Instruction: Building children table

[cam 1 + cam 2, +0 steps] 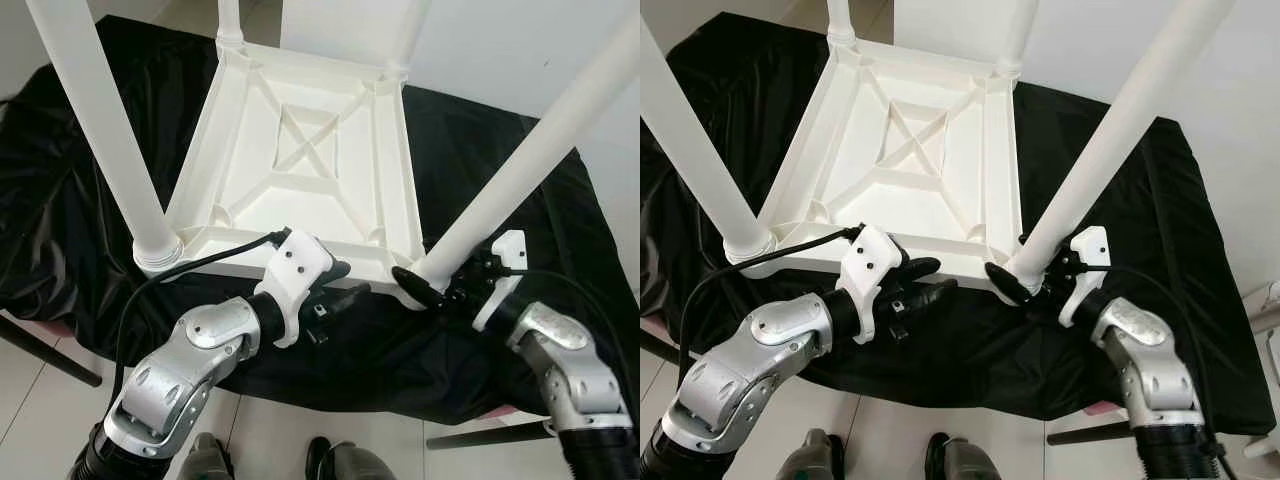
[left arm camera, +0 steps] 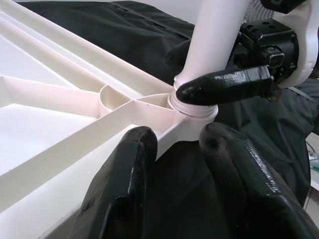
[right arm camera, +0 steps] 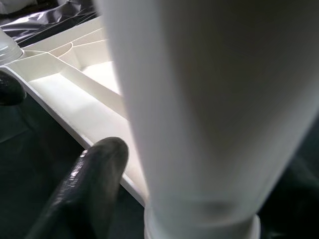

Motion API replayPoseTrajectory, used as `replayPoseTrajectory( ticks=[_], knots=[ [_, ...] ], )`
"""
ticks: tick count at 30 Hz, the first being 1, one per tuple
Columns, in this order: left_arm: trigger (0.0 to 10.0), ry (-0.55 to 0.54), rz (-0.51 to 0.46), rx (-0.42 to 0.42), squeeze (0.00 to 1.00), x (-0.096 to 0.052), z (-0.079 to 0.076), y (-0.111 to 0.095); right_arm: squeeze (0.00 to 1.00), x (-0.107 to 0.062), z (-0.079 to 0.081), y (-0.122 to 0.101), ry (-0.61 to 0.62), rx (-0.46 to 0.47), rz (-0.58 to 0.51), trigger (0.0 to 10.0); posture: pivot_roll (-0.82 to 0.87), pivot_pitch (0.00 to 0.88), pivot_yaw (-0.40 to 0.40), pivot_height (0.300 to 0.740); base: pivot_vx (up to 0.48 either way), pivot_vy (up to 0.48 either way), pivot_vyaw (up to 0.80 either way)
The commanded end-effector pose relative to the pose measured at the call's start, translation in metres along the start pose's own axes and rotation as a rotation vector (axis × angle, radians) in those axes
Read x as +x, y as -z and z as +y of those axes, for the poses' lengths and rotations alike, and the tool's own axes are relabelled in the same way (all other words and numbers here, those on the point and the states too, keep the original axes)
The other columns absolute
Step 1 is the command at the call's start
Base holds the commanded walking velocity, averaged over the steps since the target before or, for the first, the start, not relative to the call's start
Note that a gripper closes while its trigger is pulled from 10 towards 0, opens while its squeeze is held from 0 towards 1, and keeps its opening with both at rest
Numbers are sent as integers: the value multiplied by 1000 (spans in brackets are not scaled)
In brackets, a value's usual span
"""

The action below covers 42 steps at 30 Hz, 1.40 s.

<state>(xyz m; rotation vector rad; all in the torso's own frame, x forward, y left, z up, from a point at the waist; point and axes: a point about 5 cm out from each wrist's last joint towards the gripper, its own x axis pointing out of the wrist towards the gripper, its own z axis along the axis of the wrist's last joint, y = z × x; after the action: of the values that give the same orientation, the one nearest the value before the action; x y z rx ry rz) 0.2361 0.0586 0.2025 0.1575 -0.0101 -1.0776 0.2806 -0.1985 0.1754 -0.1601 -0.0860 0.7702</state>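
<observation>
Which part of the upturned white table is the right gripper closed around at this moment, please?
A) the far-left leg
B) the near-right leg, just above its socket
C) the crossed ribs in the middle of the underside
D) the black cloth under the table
B: the right gripper has its black fingers on either side of the near-right leg, right above the corner socket of the table top.
</observation>
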Motion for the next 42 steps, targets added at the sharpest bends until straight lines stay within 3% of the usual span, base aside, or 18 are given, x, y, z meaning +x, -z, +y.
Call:
replayPoseTrajectory(
  ticks=[1,8,15,17,21,24,28,34,39,40,41,42],
  knots=[
    [10000,-6,0,9,0,0,-2,0,0,-3,1,4,-17,7,11,0,77,178,-105,740,0,0,0],
    [10000,-12,-5,4,0,1,-2,0,0,-9,-5,7,49,53,-19,0,70,181,-111,740,0,0,0],
    [10000,-10,-11,0,0,3,-3,0,0,-8,2,12,287,75,-31,0,55,181,-122,740,0,0,0],
    [10000,-10,-11,0,0,3,-3,0,0,-8,2,12,287,75,-31,0,55,181,-122,740,0,0,0],
    [10000,-7,-14,-5,0,4,-4,0,0,-3,10,14,404,87,-24,0,49,184,-127,740,0,0,0],
    [10000,-4,-14,-10,0,5,-6,1,0,3,19,17,566,114,-19,0,47,187,-133,740,0,0,0],
    [10000,-8,-17,-14,0,5,-6,0,0,9,27,21,663,150,-10,0,47,187,-133,740,0,0,0],
    [10000,-13,-22,-16,0,5,-5,-1,0,13,37,30,905,192,66,0,47,187,-133,740,0,0,0],
    [10000,-17,-21,-15,0,4,-5,-1,0,19,46,29,939,227,65,0,56,185,-142,740,0,0,0],
    [10000,-18,-21,-15,0,4,-5,0,0,20,47,28,933,248,54,2588,59,181,-142,740,0,0,0],
    [10000,-18,-21,-15,0,4,-5,0,0,20,47,28,933,248,54,2588,59,181,-142,740,0,0,0],
    [10000,-17,-20,-14,0,4,-5,-1,0,21,46,27,916,260,36,10000,59,181,-142,740,0,0,0]
  ],
)
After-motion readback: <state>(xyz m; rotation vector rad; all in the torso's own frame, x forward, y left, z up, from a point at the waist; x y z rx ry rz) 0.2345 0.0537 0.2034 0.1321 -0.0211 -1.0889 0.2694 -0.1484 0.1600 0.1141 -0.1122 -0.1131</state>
